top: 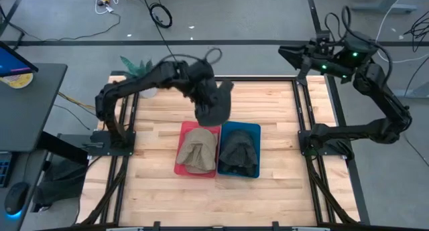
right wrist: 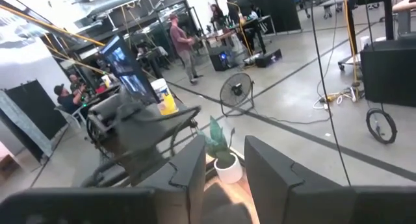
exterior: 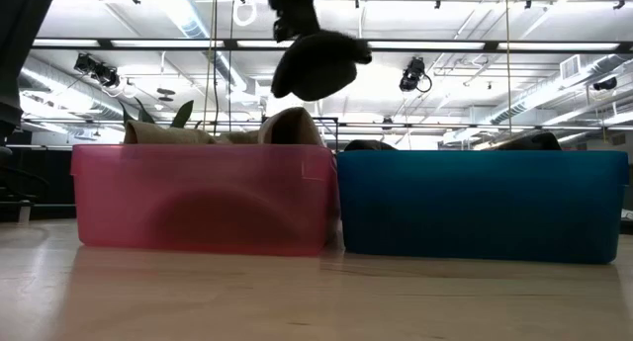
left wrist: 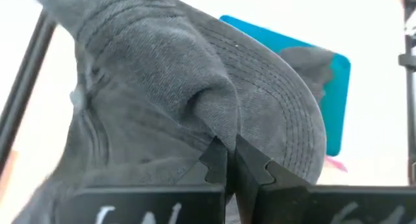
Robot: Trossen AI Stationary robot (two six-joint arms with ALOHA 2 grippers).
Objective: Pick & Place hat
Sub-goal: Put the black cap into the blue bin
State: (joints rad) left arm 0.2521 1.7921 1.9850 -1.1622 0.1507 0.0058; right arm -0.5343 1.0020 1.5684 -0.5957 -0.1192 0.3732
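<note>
Probably an open-plan robotics lab: exposed ceiling trusses [exterior: 415, 5], floor cables [top: 161, 15], a standing fan [right wrist: 235, 93], people at workbenches [right wrist: 234, 30].

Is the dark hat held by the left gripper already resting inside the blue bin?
No: in the low view the dark hat hangs from the left gripper, clear above the rims of the pink bin and blue bin.

The hat [top: 214, 100] held up in the air is dark grey, with rows of stitched lines on its brim. The red bin [top: 186, 165] looks pink and see-through from the side and holds a tan hat [top: 198, 149]. The blue bin [top: 253, 130] beside it holds a dark grey hat [top: 239, 150]. The table [top: 268, 110] is light wood with stripes of planks. Both arms are black. The right arm has small green lights [top: 353, 55].
</note>
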